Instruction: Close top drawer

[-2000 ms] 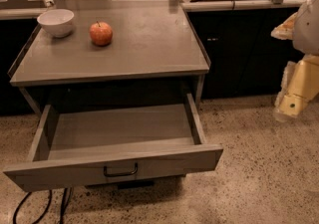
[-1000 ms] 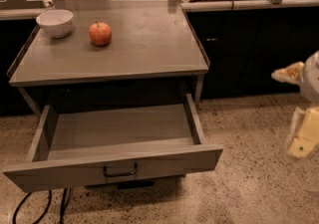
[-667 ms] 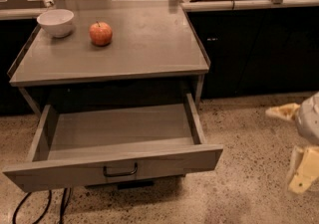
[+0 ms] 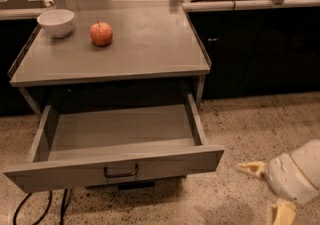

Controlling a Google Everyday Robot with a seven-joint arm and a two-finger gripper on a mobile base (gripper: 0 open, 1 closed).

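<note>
The top drawer (image 4: 117, 141) of the gray cabinet is pulled far out and is empty inside. Its long flat front panel (image 4: 165, 165) faces me, with a small dark bail handle (image 4: 121, 171) at its centre. My gripper (image 4: 267, 191) is at the lower right, low over the floor, to the right of the drawer front's right end and apart from it. Its two cream fingers (image 4: 252, 168) are spread and hold nothing.
On the cabinet top (image 4: 150, 44) stand a white bowl (image 4: 56, 21) and a red apple (image 4: 101, 33). Dark cabinets (image 4: 260, 49) line the back right. Black cables (image 4: 30, 210) lie on the speckled floor at the lower left, under the drawer.
My gripper has come down from about tabletop height at the right edge to near the floor and a little to the left, towards the drawer front. The drawer has not moved.
</note>
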